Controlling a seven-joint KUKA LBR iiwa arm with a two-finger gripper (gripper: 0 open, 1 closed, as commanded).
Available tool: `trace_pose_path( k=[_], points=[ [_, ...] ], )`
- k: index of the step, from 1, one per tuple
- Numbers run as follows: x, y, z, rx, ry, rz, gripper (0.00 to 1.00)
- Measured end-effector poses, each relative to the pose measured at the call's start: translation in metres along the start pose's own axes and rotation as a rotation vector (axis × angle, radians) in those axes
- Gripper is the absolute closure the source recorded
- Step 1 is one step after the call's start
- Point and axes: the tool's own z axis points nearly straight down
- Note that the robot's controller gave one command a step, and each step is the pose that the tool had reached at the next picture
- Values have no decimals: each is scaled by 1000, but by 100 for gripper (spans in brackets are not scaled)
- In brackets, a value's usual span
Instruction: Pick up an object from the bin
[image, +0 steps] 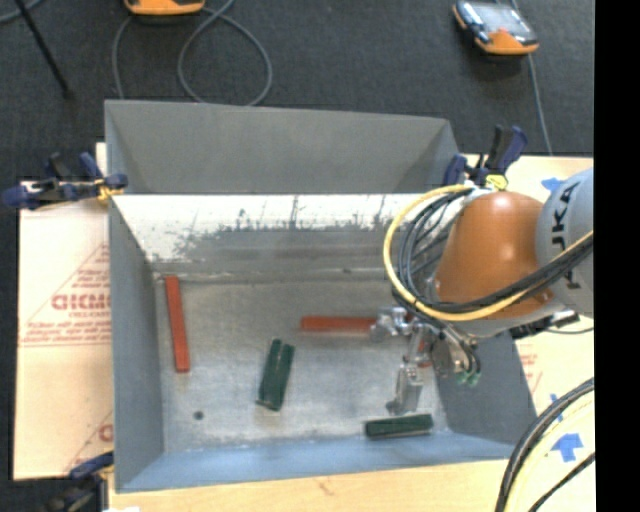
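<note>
My gripper (405, 388) hangs low in the bin's right part, under the arm's orange cover. Just below it, by the front wall, a dark green flat bar (398, 427) lies on the floor. An orange-red stick (335, 324) lies to the gripper's upper left, with its right end next to the gripper's metal parts. Nothing shows held in the gripper.
A second dark green block (275, 375) lies in the middle front of the bin. A long orange stick (176, 325) lies along the left wall. The arm and its cables cover the bin's right side.
</note>
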Motion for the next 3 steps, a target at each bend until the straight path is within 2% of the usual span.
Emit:
trace_pose_path(
  k=[1, 2, 3],
  points=[
    [-120, 25, 3, -1, -10, -15, 0],
    [-122, 7, 90, 0, 2, -108, 0],
    [-125, 7, 85, 0, -5, -108, 100]
  ],
)
